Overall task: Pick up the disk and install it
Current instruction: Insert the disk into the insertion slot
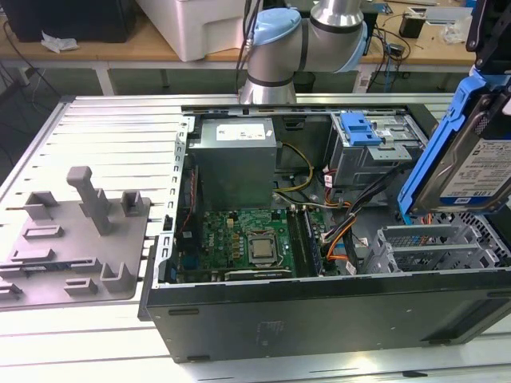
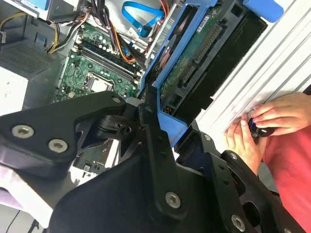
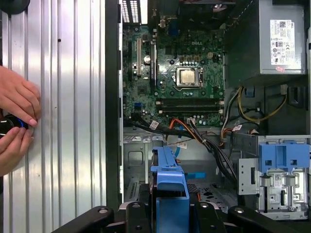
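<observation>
The disk (image 1: 467, 163), a silver drive with a white-and-blue label in a blue carrier frame, hangs tilted above the open computer case (image 1: 319, 311) at the exterior view's right. My gripper (image 1: 489, 52) comes down onto it from above and is shut on it. In the second wrist view the disk's (image 2: 194, 63) green circuit side faces the camera, and the black fingers of the gripper (image 2: 167, 121) clamp its blue frame. In the first wrist view the disk's (image 3: 169, 191) blue edge stands between the gripper's (image 3: 169, 216) arms, over the case's metal bay floor.
Inside the case lie a motherboard (image 1: 247, 239), a grey power-supply box (image 1: 235, 155), cable bundles (image 1: 343, 215), a drive cage with a blue latch tab (image 1: 359, 128) and a slotted metal bay (image 1: 431, 243). A grey fixture (image 1: 72, 239) sits left. A person's hands (image 3: 14, 121) rest on the slatted table.
</observation>
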Robot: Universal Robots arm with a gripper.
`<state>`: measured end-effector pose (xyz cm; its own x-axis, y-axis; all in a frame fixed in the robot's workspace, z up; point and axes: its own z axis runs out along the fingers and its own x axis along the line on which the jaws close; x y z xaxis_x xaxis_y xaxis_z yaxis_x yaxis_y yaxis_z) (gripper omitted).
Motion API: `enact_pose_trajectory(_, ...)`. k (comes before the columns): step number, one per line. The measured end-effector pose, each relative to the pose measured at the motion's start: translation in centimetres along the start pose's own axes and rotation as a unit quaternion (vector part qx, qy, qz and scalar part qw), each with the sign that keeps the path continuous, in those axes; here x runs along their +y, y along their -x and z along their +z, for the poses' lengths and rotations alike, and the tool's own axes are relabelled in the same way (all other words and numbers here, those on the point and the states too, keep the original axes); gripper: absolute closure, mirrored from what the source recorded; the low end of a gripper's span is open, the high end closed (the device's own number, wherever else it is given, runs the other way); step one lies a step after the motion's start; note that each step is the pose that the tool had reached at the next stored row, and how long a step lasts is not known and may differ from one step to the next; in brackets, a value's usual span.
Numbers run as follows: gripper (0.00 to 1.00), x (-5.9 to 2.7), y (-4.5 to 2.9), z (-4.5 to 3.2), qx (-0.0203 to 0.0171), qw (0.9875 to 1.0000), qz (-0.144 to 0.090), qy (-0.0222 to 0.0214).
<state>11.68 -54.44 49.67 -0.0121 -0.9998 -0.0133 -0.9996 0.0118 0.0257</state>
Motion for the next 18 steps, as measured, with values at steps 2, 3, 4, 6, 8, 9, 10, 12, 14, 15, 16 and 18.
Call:
enact_pose_trajectory(2, 0.63, -0.02, 0.0, 0.1, 0.0, 1.0, 0.002, 0.0)
enact_pose_trajectory(3, 0.63, -0.03, 0.0, 0.14, 0.0, 1.0, 0.002, 0.0)
enact_pose_trajectory(4, 0.63, -0.04, 0.0, 0.2, 0.0, 1.0, 0.003, 0.0)
enact_pose_trajectory(6, 0.63, -0.05, 0.0, 0.31, -0.0001, 1.0, 0.003, -0.0001)
enact_pose_trajectory(8, 0.63, -0.06, 0.0, 0.45, -0.0001, 1.0, 0.003, 0.0)
enact_pose_trajectory(9, 0.63, -0.06, 0.0, 0.51, -0.0001, 1.0, 0.003, -0.0001)
enact_pose_trajectory(10, 0.63, -0.06, -0.01, 0.58, -0.0001, 1.0, 0.003, -0.0001)
enact_pose_trajectory(12, 0.63, -0.07, -0.01, 0.7, -0.0001, 1.0, 0.003, 0.0)
enact_pose_trajectory(14, 0.63, -0.08, 0.0, 0.93, -0.0001, 1.0, 0.003, 0.0)
enact_pose_trajectory(15, 0.63, -0.08, 0.01, 1.03, 0.0, 1.0, 0.003, -0.0001)
enact_pose_trajectory(16, 0.63, -0.08, 0.02, 1.13, -0.0001, 1.0, 0.003, -0.0001)
enact_pose_trajectory(18, 0.63, -0.08, 0.04, 1.21, 0.0, 1.0, 0.003, 0.0)
